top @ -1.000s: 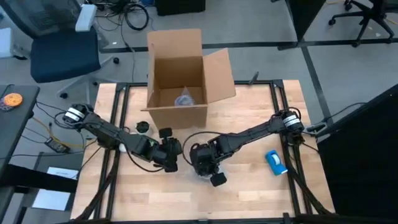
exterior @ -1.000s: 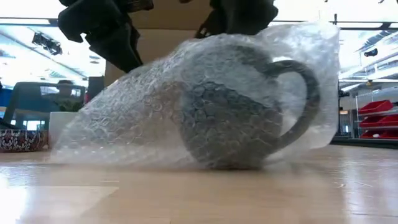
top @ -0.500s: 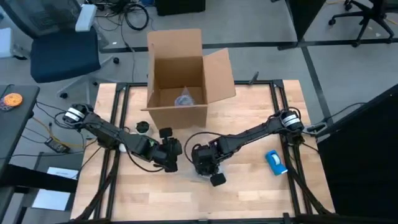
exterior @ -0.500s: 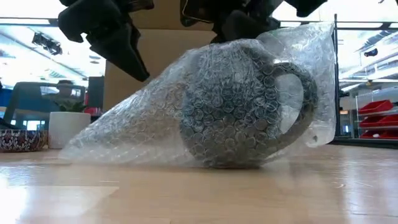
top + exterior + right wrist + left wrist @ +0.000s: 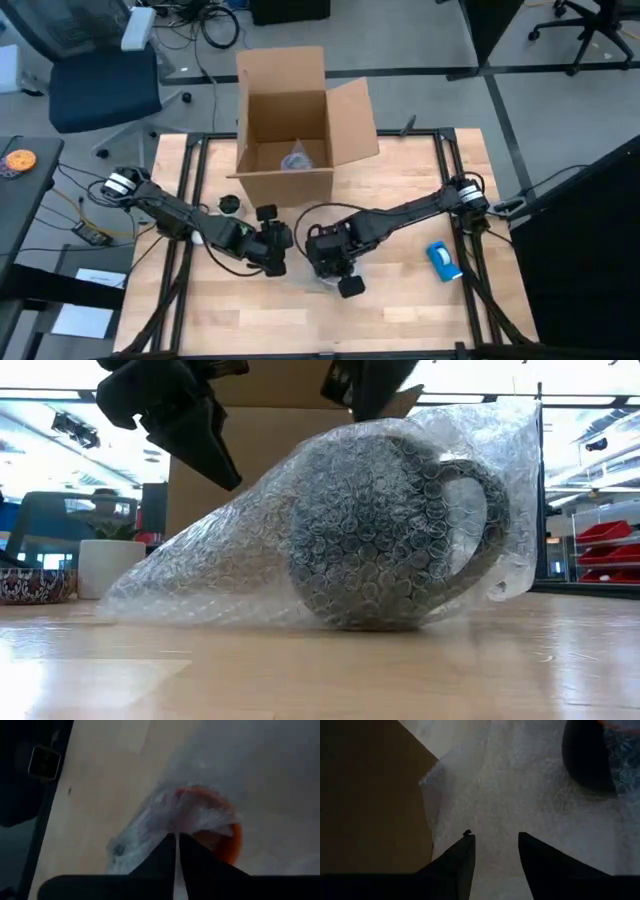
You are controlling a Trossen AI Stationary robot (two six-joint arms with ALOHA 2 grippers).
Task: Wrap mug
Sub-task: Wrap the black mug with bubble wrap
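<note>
I am pinching the bubble wrap [image 5: 200,575] in my right claw [image 5: 176,851] above the mug [image 5: 385,535], which stands upright mid-table. My left claw [image 5: 495,852] is hovering part-open. The wrap looks slippery, so I'm favouring its edges.

Seen from above: wooden table [image 5: 400,300] with an open cardboard box [image 5: 290,120] at its far edge, something pale inside. Left gripper [image 5: 275,255] and right gripper [image 5: 335,268] close together near the middle, over clear wrap. Blue tape dispenser [image 5: 443,260] on the right side. Blue chair [image 5: 95,75] beyond the table.
</note>
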